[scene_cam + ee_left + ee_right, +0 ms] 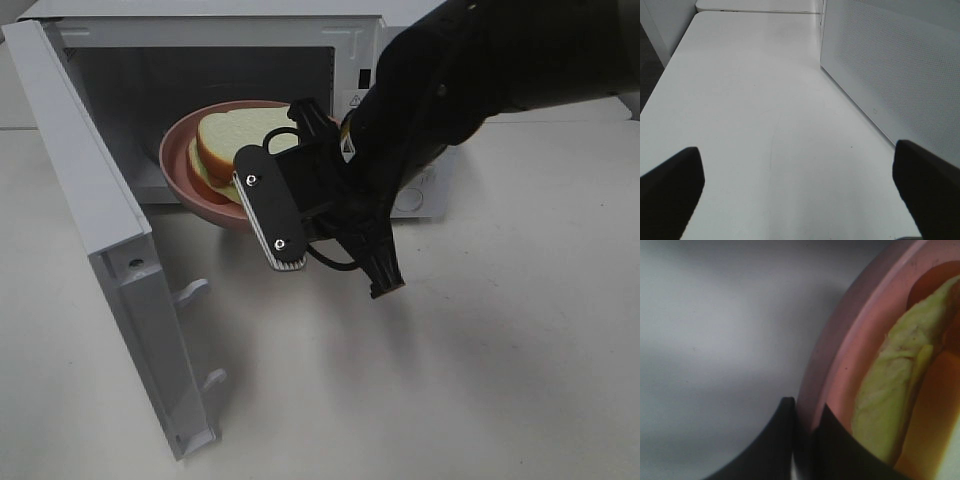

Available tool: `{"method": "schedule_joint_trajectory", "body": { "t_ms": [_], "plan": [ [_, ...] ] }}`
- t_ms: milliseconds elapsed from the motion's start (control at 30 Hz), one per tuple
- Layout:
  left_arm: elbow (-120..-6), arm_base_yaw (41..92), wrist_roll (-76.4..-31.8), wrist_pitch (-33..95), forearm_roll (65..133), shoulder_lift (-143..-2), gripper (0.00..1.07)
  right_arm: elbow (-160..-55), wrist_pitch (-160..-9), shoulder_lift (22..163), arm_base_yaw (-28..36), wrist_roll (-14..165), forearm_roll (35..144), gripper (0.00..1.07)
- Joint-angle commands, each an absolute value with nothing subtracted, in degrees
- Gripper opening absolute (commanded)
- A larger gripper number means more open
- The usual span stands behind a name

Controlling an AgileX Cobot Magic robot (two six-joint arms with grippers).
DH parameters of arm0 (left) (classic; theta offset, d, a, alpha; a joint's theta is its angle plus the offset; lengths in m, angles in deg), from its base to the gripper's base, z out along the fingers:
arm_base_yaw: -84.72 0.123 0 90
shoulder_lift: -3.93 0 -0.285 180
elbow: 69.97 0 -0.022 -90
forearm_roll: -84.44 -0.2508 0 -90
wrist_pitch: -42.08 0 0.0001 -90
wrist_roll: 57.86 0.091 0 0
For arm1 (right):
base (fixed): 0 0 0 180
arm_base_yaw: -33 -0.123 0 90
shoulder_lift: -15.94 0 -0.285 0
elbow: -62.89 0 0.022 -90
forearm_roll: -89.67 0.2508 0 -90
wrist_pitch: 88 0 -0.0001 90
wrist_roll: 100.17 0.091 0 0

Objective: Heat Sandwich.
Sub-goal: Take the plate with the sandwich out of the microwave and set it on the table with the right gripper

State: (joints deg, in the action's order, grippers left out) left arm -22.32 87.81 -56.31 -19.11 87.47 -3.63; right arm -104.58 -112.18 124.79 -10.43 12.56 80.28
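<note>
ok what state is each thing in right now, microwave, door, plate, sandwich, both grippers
microwave: open at the front, cavity showing
microwave door: swung wide open
pink plate: half inside the cavity, rim pinched by the right gripper
sandwich: lying on the plate, slices stacked
right gripper: shut on the plate rim
left gripper: open, empty, over bare table

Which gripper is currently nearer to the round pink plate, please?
The right gripper: it is shut on the rim of the round pink plate at the microwave's opening. The left gripper is open over bare table beside the microwave, away from it.
</note>
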Motion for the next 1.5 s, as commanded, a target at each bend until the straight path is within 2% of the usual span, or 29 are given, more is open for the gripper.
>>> {"method": "schedule_joint_trajectory", "body": {
  "t_ms": [33, 833, 1233, 1500],
  "plan": [
    [-22.26, 87.98, -56.54, -19.11, 87.93, -3.17, 0.98, -102.52, -109.94, 122.33, -10.60, 11.71, 79.59, 0.00],
    [-22.26, 87.98, -56.49, -19.11, 87.93, -3.17, 0.98, -82.81, -108.62, 101.02, -10.60, 12.16, 79.07, 0.00],
    [-22.26, 87.98, -56.49, -19.11, 87.93, -3.17, 0.98, -75.71, -115.96, 88.98, -10.60, 12.91, 79.02, 0.00],
    [-22.26, 87.98, -56.54, -19.11, 87.93, -3.17, 0.98, -70.38, -121.40, 81.53, -10.60, 28.49, 66.58, 0.00]
  ]
}}
